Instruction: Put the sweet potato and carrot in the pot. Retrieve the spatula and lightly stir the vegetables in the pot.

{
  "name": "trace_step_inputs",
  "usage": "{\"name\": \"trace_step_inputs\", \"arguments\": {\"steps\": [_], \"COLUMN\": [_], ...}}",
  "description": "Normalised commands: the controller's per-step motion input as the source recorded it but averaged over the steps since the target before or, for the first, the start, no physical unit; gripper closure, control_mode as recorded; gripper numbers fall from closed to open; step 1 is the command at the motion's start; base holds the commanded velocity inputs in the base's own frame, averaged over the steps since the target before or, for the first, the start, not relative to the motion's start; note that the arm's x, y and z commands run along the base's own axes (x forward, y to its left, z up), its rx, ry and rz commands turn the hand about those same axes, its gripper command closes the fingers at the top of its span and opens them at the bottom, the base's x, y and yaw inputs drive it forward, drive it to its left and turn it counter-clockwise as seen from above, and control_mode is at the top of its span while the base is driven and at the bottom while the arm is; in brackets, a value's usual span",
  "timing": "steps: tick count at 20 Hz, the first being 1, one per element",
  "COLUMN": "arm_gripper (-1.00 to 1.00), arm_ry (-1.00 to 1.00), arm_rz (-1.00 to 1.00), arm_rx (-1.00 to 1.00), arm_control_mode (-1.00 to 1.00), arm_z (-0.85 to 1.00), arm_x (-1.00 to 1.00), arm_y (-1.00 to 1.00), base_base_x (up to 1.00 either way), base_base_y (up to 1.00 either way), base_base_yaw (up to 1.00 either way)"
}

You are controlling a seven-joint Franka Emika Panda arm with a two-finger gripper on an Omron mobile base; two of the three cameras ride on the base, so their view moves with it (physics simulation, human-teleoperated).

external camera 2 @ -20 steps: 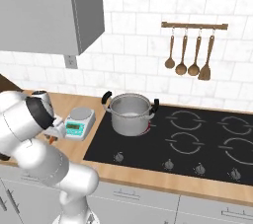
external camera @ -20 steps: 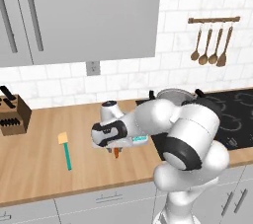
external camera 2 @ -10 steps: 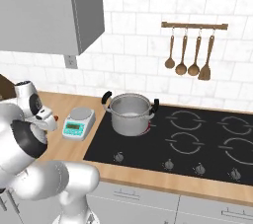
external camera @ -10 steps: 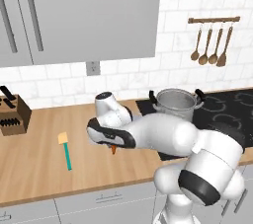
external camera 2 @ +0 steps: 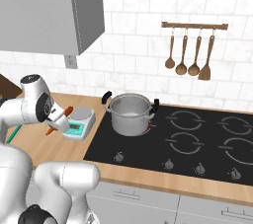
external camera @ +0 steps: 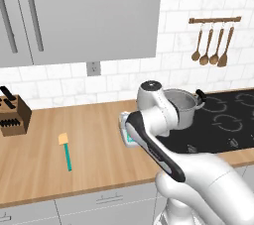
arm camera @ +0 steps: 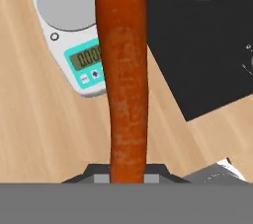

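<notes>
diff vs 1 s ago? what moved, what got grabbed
The gripper has closed on the carrot and lifted it off the counter; it now hangs in the air beside the scale, on the side away from the pot. The arm has swung up and unfolded with it. The spatula, pot and scale stayed where they were.

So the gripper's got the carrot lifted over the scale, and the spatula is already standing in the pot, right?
Not quite. The spatula is not in the pot; it lies flat on the wooden counter well to the left, as the left base view shows. The rest holds: the gripper is shut on the carrot, held above the scale in the hand view.
</notes>
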Motion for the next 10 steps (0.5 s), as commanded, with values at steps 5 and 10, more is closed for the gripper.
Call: {"name": "trace_step_inputs", "arguments": {"steps": [5,10], "arm_gripper": [1.00,1.00], "arm_ry": [-0.06,-0.03], "arm_rz": [-0.19,-0.09], "arm_rx": [0.00,0.01], "arm_control_mode": [-1.00,-1.00], "arm_z": [0.94,0.66], "arm_x": [0.19,0.65], "arm_y": [-1.00,-0.96], "base_base_x": [0.00,0.00], "base_base_y": [0.00,0.00], "base_base_yaw": [0.00,0.00]}}
